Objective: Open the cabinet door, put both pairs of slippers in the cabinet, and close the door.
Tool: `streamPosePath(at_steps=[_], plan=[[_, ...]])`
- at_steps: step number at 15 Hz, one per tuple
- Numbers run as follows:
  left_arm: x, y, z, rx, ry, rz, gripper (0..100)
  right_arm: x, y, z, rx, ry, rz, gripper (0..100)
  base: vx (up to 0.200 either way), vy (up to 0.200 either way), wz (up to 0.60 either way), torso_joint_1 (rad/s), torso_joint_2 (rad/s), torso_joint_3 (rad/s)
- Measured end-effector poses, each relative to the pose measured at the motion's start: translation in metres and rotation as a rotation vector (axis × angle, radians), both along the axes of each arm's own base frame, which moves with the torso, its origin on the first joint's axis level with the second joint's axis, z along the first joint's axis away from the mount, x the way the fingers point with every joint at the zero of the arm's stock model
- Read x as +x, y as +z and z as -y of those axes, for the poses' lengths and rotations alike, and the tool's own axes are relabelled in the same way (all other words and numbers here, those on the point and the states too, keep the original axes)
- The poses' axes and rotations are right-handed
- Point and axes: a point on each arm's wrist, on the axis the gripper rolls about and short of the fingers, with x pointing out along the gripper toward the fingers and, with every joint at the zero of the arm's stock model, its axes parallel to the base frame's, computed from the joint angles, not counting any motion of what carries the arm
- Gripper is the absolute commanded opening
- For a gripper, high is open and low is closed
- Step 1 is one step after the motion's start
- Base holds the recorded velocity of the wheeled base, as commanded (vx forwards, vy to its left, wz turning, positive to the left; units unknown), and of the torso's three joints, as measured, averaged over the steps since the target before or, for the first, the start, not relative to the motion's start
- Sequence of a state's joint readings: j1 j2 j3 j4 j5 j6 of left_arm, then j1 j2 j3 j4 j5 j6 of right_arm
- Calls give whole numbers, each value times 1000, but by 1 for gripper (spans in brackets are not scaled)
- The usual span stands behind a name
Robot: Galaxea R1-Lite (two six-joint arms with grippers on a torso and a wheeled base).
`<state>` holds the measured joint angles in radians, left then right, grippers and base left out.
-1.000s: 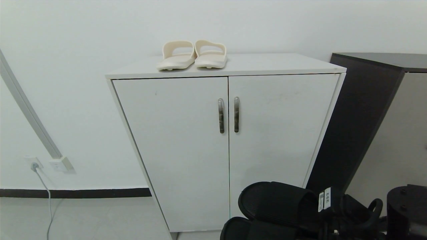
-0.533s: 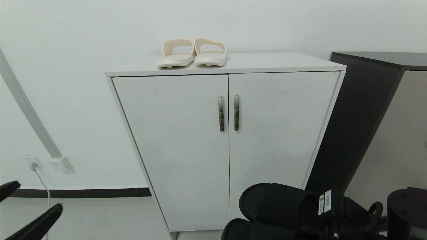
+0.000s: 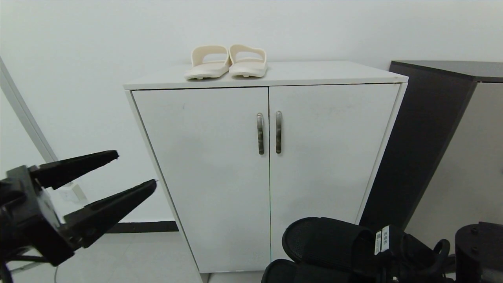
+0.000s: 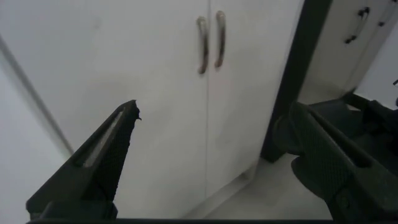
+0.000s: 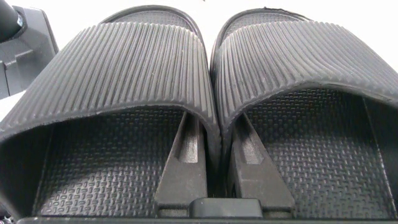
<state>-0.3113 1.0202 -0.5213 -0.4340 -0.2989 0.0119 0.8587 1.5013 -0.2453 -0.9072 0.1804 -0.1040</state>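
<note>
The white cabinet [image 3: 220, 165] stands against the wall with both doors shut, its two metal handles [image 3: 269, 133] side by side at the middle seam. A beige pair of slippers [image 3: 226, 63] rests on its top. My left gripper [image 3: 135, 169] hangs open and empty to the left of the cabinet, at about handle height; the left wrist view shows it [image 4: 212, 111] pointing at the handles [image 4: 210, 37]. My right gripper [image 5: 217, 167] is shut on the black pair of slippers [image 5: 205, 81], pinching their inner sides together. That black pair [image 3: 326, 243] is held low in front of the right door.
A dark cabinet [image 3: 432, 137] stands close against the white cabinet's right side. A grey conduit [image 3: 23, 114] runs down the wall on the left. Grey floor [image 3: 129, 259] lies open to the left of the cabinet.
My left gripper has risen into view from the lower left and moved up and right toward the cabinet, open. The black slippers have hardly moved.
</note>
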Motion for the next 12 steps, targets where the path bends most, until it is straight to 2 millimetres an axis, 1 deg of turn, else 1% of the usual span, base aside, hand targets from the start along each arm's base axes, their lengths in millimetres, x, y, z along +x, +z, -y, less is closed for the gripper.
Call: streamPosePath(at_steps=[3, 5, 7, 9, 12], plan=[[26, 12, 18, -7, -61, -15, 100, -2, -3, 2, -10, 0, -9, 0, 0, 0, 0, 0, 0, 0], [45, 22, 38, -20, -121, -27, 100, -3, -3, 3, -10, -1, -9, 0, 0, 0, 0, 0, 0, 0], [60, 26, 58, -26, -193, -28, 100, -3, -4, 4, -11, -3, -10, 0, 0, 0, 0, 0, 0, 0], [73, 27, 79, -52, -260, -9, 100, -3, -4, 4, -11, -3, -11, 0, 0, 0, 0, 0, 0, 0], [92, 25, 105, -153, -377, -49, 100, -3, -4, 4, -10, -6, -10, 0, 0, 0, 0, 0, 0, 0]])
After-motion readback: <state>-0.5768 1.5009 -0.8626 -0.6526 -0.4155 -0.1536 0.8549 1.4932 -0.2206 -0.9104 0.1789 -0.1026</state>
